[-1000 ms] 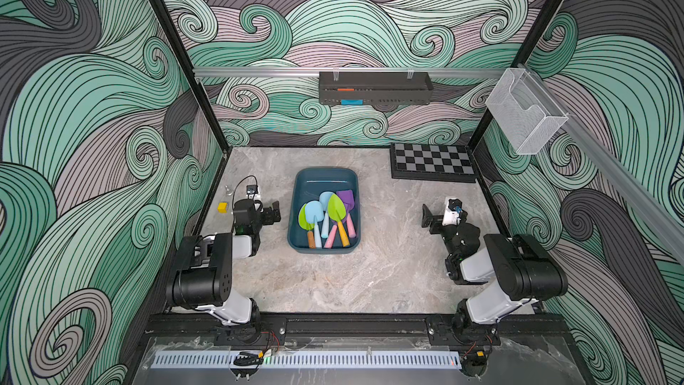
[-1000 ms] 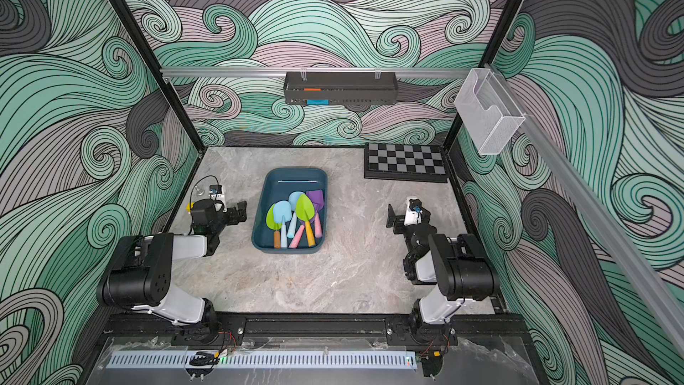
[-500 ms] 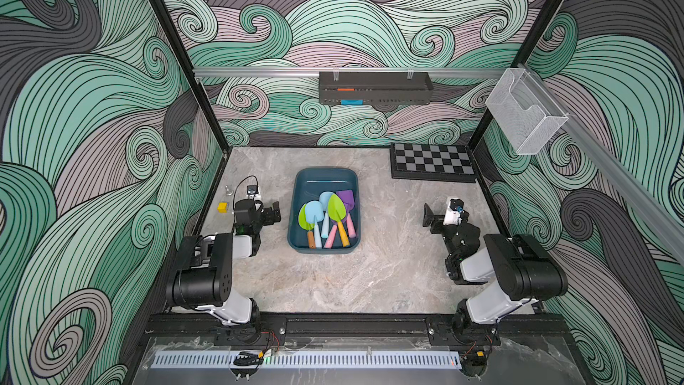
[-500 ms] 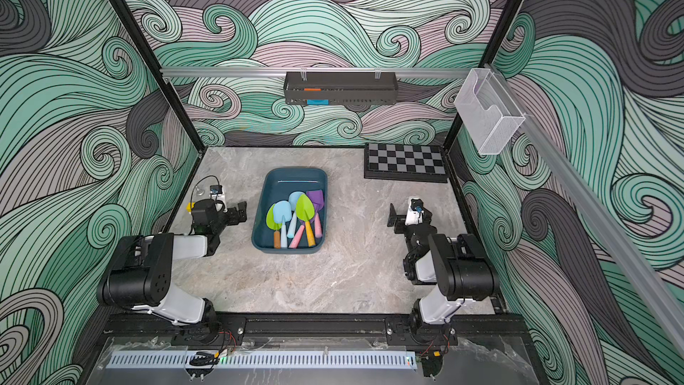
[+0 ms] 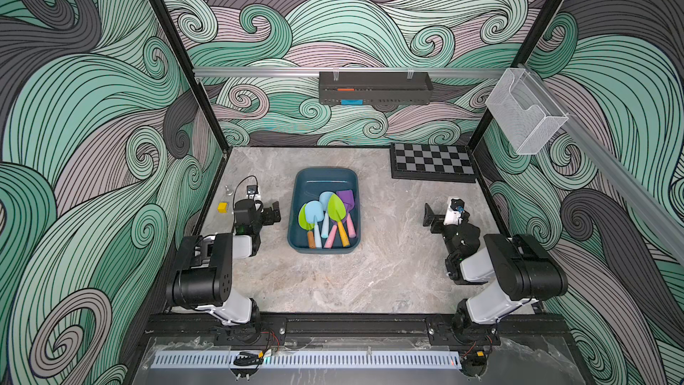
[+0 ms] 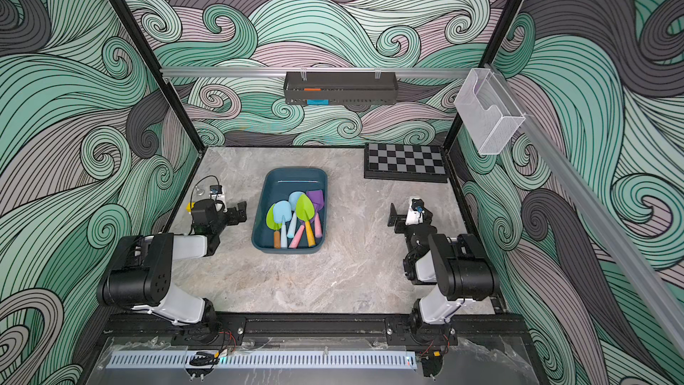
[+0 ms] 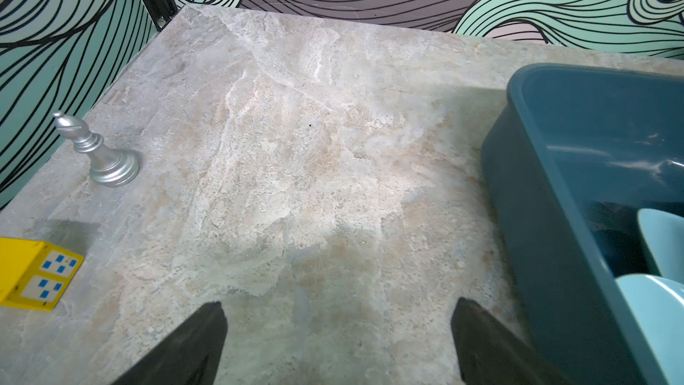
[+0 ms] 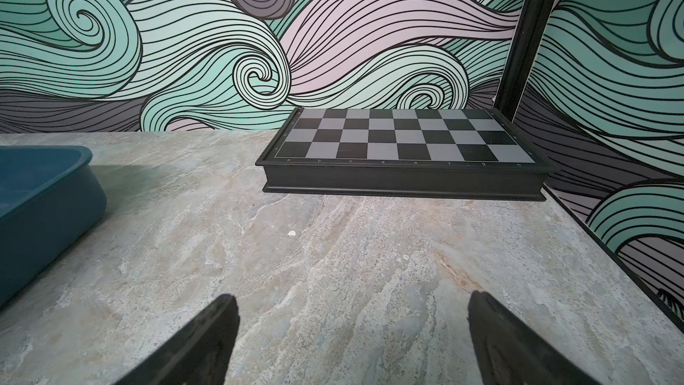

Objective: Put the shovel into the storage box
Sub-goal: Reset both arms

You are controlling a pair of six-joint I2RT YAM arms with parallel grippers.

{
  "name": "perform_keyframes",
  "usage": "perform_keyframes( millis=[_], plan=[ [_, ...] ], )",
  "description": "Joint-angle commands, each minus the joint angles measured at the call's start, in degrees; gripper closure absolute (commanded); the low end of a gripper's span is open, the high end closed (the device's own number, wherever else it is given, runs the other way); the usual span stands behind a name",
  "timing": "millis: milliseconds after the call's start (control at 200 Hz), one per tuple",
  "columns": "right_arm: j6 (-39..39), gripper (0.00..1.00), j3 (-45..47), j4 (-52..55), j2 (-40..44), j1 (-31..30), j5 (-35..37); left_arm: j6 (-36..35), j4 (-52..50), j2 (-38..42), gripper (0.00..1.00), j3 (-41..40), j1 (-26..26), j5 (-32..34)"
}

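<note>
The table (image 5: pixel 333 283) carries the storage box (image 5: pixel 294 212) at its middle, with the box's long axis running from near to far. A chessboard (image 5: pixel 431 162) lies at the far right corner, well apart from the box.

The left tool (image 5: pixel 273 212) hovers low just beside the box's left wall, its jaws spread wide with only bare table between them. The right tool (image 8: pixel 351 301) is well apart from the box on the right, jaws equally wide and empty. The left arm is therefore clearly the nearer to the box.

The shovels (image 5: pixel 336 209), six as far as can be counted, all lie inside the box along its long axis. They overlap one another, blades toward the far end and handles toward the near wall. In both top views no shovel shows on the open table to either side, so neither tool has anything to reach for. Going by that, the task looks finished, and no grasp seems called for.

A yellow block (image 5: pixel 222 207) and a silver chess piece (image 7: pixel 98 153) sit at the left edge, beyond the left tool and away from the box.
</note>
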State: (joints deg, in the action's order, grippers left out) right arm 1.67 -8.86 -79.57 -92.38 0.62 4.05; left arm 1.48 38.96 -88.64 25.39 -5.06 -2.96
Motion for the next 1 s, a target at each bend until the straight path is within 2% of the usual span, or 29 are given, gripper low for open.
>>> perform_keyframes(
  millis=[0,80,100,150,190,210,235,265,285,295,305,350,365,996],
  plan=[
    [0.4,0.01,0.0,-1.7,-0.2,0.1,0.6,-0.6,-0.8,1.2,0.01,1.5,0.4,0.5],
    [0.3,0.01,0.0,-1.7,-0.2,0.1,0.6,-0.6,-0.7,1.2,0.01,1.6,0.3,0.6],
    [0.3,0.06,0.0,-1.7,-0.2,0.1,0.6,-0.6,-0.7,1.2,0.01,1.5,0.3,0.6],
    [0.3,0.32,0.0,-1.7,-0.3,0.1,0.6,-0.6,-0.7,1.2,0.01,1.6,0.3,0.6],
    [0.4,0.69,0.0,-1.7,-0.2,0.0,0.6,-0.6,-0.7,1.2,0.01,1.6,0.3,0.6],
    [0.4,0.82,0.0,-1.7,-0.2,0.1,0.6,-0.6,-0.7,1.2,0.01,1.6,0.3,0.6],
    [0.4,0.93,0.1,-1.7,-0.2,0.1,0.6,-0.6,-0.8,1.2,0.01,1.6,0.3,0.6],
    [0.4,0.98,0.1,-1.7,-0.2,0.2,0.6,-0.6,-0.7,1.2,0.01,1.6,0.3,0.6],
    [0.5,0.93,0.0,-1.7,-0.2,0.1,0.7,-0.6,-0.7,1.3,0.01,1.6,0.3,0.5],
    [0.5,0.83,0.1,-1.7,-0.2,0.1,0.6,-0.6,-0.7,1.2,0.01,1.6,0.3,0.6],
    [0.4,0.73,0.0,-1.7,-0.2,0.1,0.7,-0.6,-0.7,1.2,0.01,1.5,0.3,0.5],
    [0.4,0.08,0.1,-1.7,-0.2,0.1,0.7,-0.6,-0.7,1.2,0.01,1.6,0.3,0.6],
    [0.4,0.02,0.1,-1.7,-0.1,0.1,0.7,-0.6,-0.7,1.2,0.01,1.5,0.3,0.6],
    [0.5,0.01,0.1,-1.7,-0.2,0.1,0.7,-0.6,-0.7,1.2,0.01,1.5,0.3,0.6]
  ],
)
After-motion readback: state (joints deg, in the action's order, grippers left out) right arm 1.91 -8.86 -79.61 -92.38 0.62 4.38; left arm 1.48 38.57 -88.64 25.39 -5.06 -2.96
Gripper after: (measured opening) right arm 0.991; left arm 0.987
